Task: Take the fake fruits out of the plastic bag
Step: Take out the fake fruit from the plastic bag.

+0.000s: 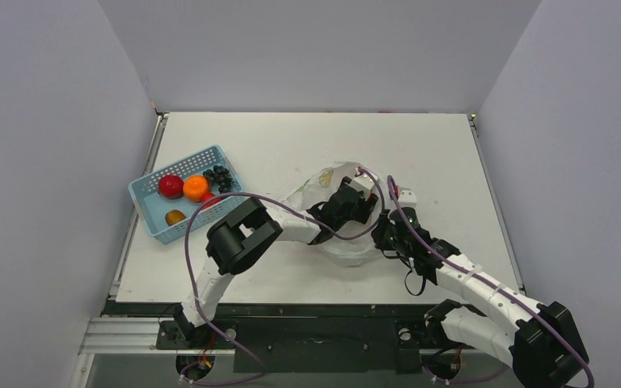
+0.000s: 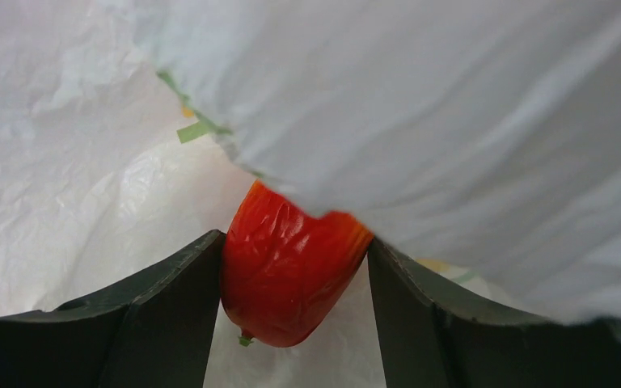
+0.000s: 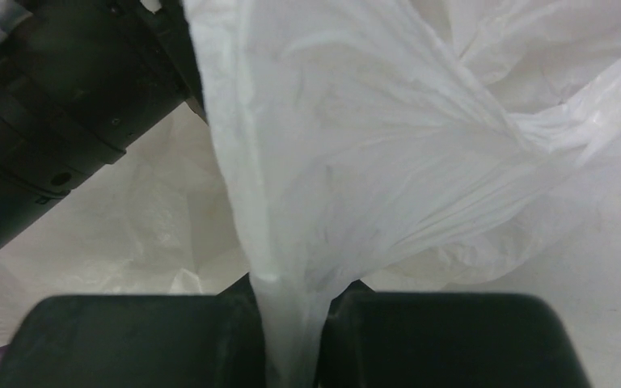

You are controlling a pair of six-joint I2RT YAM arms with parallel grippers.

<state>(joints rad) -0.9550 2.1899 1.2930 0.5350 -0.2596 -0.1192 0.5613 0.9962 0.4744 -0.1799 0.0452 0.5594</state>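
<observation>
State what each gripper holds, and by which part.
Left gripper grips a red fruit across its sides, inside the bag. Right gripper pinches a gathered fold of the bag.

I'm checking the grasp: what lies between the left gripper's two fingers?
A red fake fruit, touched by both fingers and partly covered by the plastic bag. The left wrist view shows it.
</observation>
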